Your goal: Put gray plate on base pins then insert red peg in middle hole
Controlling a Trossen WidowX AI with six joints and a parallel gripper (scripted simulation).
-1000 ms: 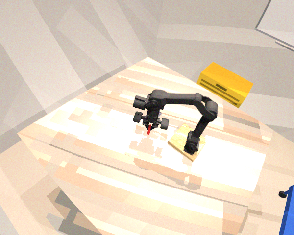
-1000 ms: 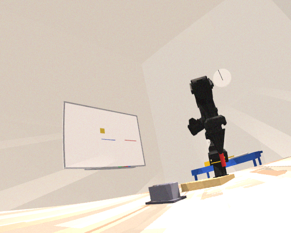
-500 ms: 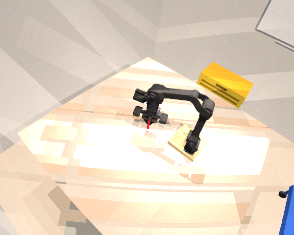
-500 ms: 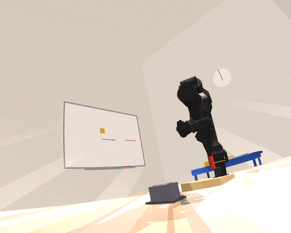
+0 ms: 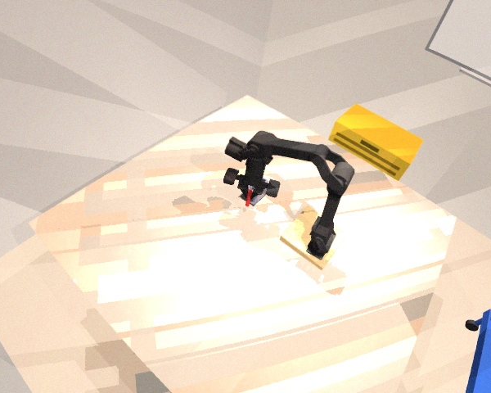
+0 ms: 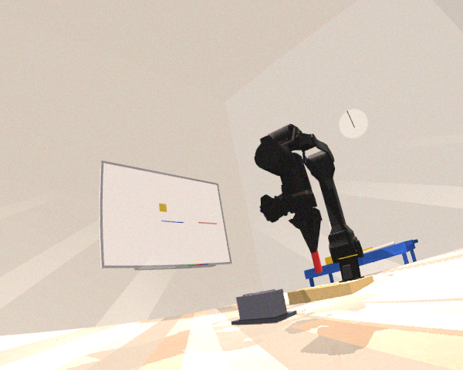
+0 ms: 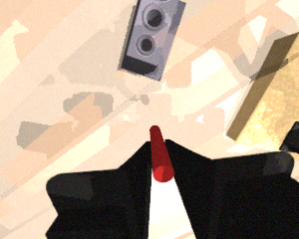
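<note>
You've got the end effector [image 5: 250, 191] [image 6: 314, 249] [image 7: 157, 144] clamped on the red peg [image 5: 248, 198] [image 6: 316, 261] [image 7: 162, 161], fingers on both sides. In your exterior view, the peg hangs slightly tilted, lower end free, off the worktop [image 5: 186, 262] [image 6: 220, 346] [image 7: 80, 159]. The gray plate [image 6: 261, 304] [image 7: 165, 37] is at its 8 o'clock there, above a dark flange [image 6: 269, 319]; you can't confirm pin seating. On your wrist cam, the plate is at the peg's 12 o'clock, round openings showing, peg not inserted. Wooden board [image 5: 294, 237] [image 6: 317, 293] [image 7: 276, 95] sits at the peg's 4 o'clock from top, under the arm's foot
</note>
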